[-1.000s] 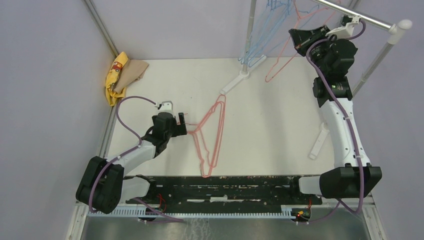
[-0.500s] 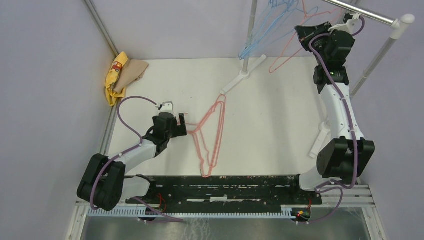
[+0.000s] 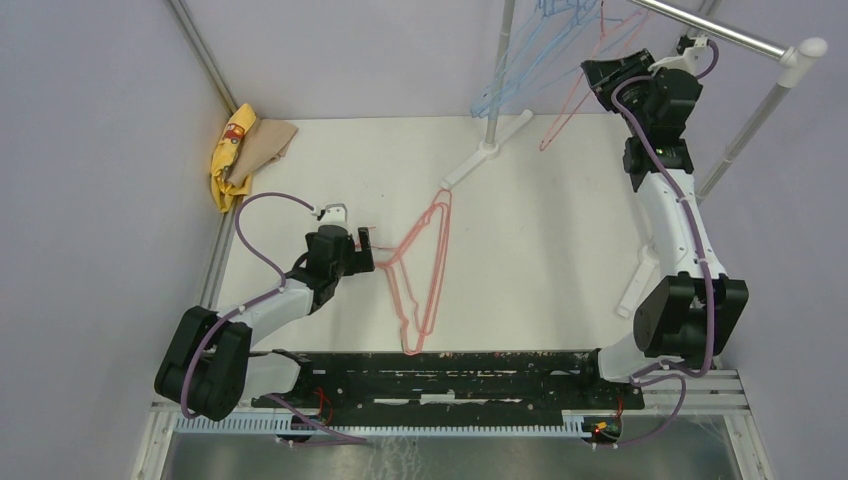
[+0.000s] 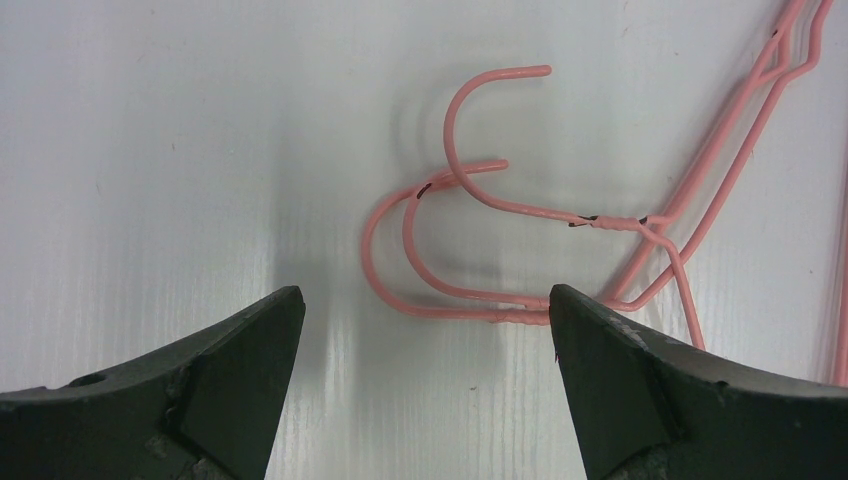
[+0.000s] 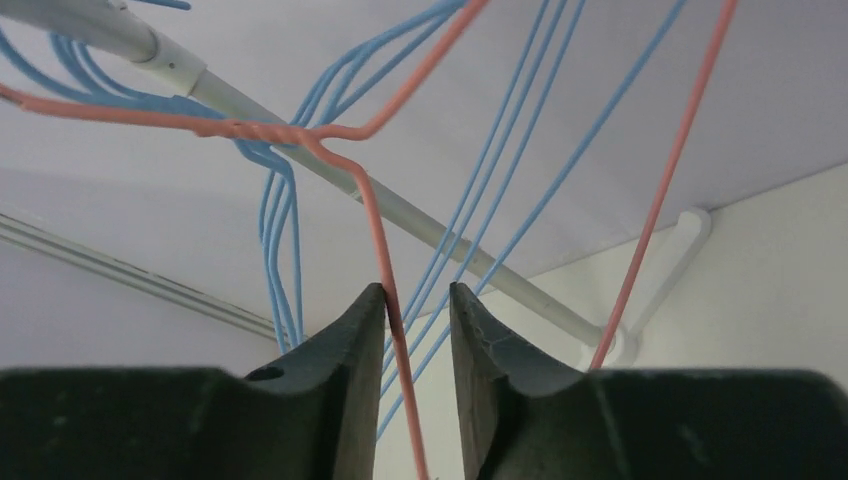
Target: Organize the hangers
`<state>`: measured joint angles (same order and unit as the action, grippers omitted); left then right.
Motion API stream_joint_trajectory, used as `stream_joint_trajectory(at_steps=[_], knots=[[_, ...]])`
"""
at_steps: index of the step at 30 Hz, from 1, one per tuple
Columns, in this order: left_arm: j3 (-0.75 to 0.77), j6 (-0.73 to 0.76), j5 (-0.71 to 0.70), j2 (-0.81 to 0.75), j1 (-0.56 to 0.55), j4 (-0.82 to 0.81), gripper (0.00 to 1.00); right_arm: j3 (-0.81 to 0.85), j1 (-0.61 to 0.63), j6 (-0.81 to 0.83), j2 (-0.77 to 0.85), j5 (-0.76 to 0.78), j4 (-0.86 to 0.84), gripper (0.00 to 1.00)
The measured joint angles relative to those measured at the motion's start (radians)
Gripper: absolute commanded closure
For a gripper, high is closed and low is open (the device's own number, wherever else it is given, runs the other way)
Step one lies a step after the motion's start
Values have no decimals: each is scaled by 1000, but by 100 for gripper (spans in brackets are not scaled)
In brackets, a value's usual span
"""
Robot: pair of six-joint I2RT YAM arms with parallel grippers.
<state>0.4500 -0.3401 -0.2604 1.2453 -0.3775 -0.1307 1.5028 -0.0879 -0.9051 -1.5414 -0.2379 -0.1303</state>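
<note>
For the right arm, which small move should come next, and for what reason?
Probably open the right fingers a little wider and draw the arm back. The pink hanger hangs among the blue hangers at the rack pole, its hook seemingly over the pole. Its wire runs through the gap between the fingers, which stand slightly apart, so it looks released.

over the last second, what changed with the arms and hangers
The right arm moved slightly down and sideways at the hanging pink hanger by the rail. The right gripper has eased open, and the wire now sits between slightly parted jaws. The left gripper stayed open over the pink hangers on the table, which did not move.
</note>
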Motion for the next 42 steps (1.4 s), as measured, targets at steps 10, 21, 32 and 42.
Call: stream_joint_trajectory(at_steps=[10,21,32,42], knots=[[0,0,0,3,0,-2,1,-146,0,74,183,33,112,36],[0,0,0,17,0,-6,1,-188,364,368,475,153,292,37],[0,0,-1,30,0,-6,1,-280,901,584,125,317,432,41],[0,0,-1,29,0,-6,1,-266,949,585,-254,281,438,49]])
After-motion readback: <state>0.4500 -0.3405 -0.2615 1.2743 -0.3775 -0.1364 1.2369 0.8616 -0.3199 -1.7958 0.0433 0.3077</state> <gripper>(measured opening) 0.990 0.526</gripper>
